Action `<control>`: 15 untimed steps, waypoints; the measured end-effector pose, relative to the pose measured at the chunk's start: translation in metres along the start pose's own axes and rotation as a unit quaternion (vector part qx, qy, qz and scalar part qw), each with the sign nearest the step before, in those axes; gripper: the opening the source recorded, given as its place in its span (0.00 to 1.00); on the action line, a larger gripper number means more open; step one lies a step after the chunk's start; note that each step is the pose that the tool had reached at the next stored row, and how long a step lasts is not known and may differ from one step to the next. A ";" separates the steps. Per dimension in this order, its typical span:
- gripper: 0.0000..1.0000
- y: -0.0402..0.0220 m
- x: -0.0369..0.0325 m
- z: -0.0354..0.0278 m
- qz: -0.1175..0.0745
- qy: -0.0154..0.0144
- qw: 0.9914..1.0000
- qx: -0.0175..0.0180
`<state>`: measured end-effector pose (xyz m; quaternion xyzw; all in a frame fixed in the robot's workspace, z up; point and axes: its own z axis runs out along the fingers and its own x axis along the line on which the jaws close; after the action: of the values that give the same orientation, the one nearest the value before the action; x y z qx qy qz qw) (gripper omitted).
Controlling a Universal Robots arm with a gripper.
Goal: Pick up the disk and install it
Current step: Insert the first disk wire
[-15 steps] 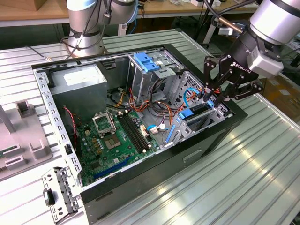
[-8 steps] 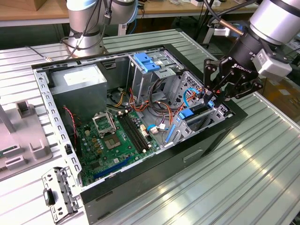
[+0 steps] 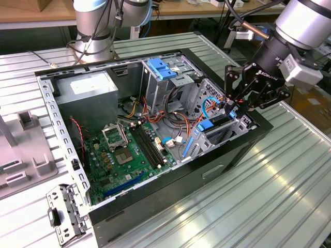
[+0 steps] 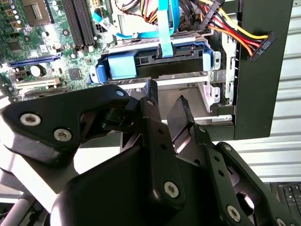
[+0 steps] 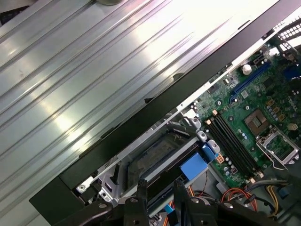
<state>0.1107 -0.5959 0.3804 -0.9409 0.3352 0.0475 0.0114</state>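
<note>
Gripper (image 3: 235, 109), fingers near-closed on nothing, hovers right-of-centre over the disk (image 3: 217, 124) in its bay — seat it squarely.

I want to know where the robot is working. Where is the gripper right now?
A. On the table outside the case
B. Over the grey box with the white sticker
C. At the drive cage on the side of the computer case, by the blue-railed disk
C: in the exterior view the gripper hangs at the cage holding the disk, far from the grey box.
</note>
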 end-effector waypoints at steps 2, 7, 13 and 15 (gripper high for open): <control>0.36 -0.0017 0.0021 -0.0001 0.000 0.000 1.000 0.000; 0.36 -0.0059 0.0073 -0.0006 0.000 0.000 1.000 0.000; 0.36 -0.0145 0.0175 -0.0012 -0.001 0.000 1.000 0.000; 0.36 -0.0187 0.0222 -0.0016 -0.002 0.000 1.000 0.000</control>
<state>0.1397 -0.5954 0.3797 -0.9416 0.3333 0.0475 0.0114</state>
